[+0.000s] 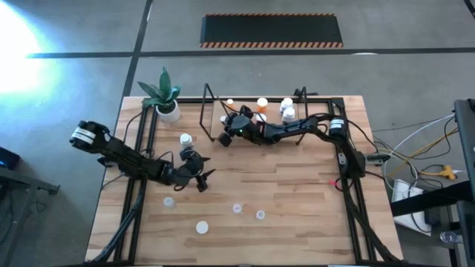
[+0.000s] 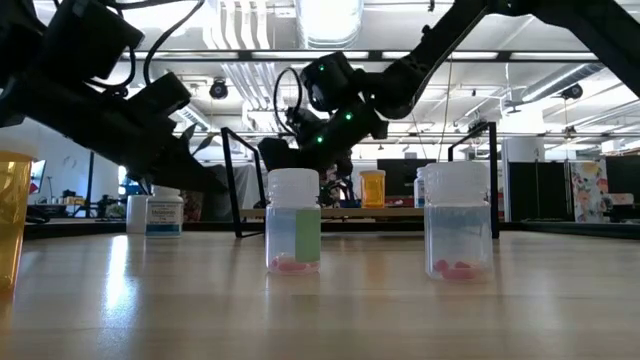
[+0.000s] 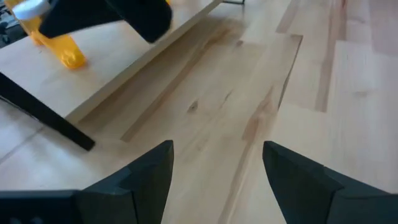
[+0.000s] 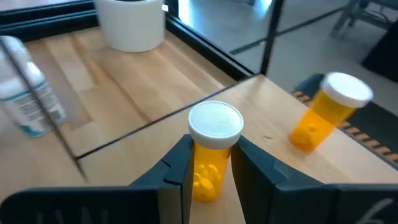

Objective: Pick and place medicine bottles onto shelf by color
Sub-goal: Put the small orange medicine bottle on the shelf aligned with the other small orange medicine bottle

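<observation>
My right gripper (image 4: 211,146) reaches from the table's right over the left end of the shelf (image 1: 315,111) and is shut on an orange bottle (image 4: 207,168) with a white cap. Another orange bottle (image 4: 326,112) stands on the shelf board beyond it. More orange and white bottles (image 1: 288,109) stand farther right on the board. My left gripper (image 1: 202,178) hangs open over the table's middle left, nothing between its fingers (image 3: 149,174). A white bottle (image 1: 185,139) stands on the table between it and the shelf. Two clear bottles (image 2: 294,222) (image 2: 458,220) stand near the front edge. My right gripper pinches the orange bottle's body just under the white cap (image 4: 216,119) between its two fingers (image 4: 180,162). The fingers come nearly level, slanting a little down, from the table's right. The bottle stands upright; the gripper hides its bottom, so I cannot tell whether it touches the board.
A white pot with a green plant (image 1: 168,110) stands at the far left, beside the shelf's black wire frame (image 1: 208,96). Several small bottles (image 1: 202,227) are scattered on the near half of the table. An orange bottle (image 2: 12,220) stands close by in the low view.
</observation>
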